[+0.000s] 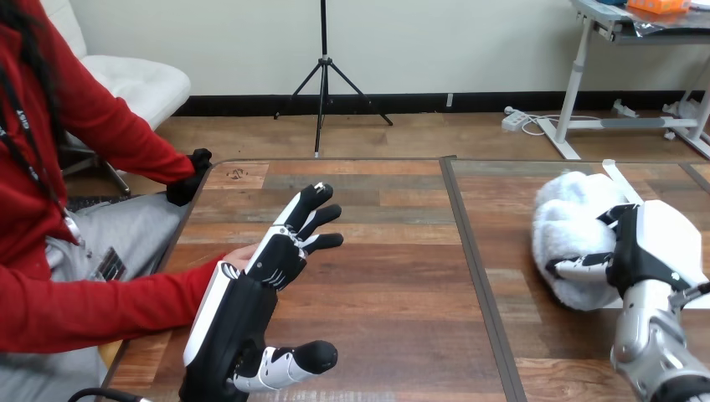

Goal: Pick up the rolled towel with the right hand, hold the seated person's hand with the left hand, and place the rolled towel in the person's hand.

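Rolled towel: the rolled towel (569, 218) was a white fluffy bundle at about 3 o'clock on the table (402, 318), well apart from the person; whether it was lifted or resting on the wood could not be told.
Right hand: the right hand (649, 247) was against the towel's 3 o'clock side, with its fingers (578, 268) curled round the pile.
Left hand: the left hand (272, 264) was at about 8 o'clock on the table, fingers straight and spread towards 1 o'clock, clasping nothing.
Person's hand: the person's hand (243, 254) showed just a little at the left hand's 9 o'clock edge; touching or merely beside could not be told.
Risk, towel: the soft roll would probably squash or unroll in a shallow grasp and might slip out on the long carry towards 9 o'clock.
Risk, hold: with the left hand unclosed, the person's hand was likely unsupported, so a delivery could push it away or miss the palm.
Risk, crossing: both robot hands would converge on one spot and might knock together.
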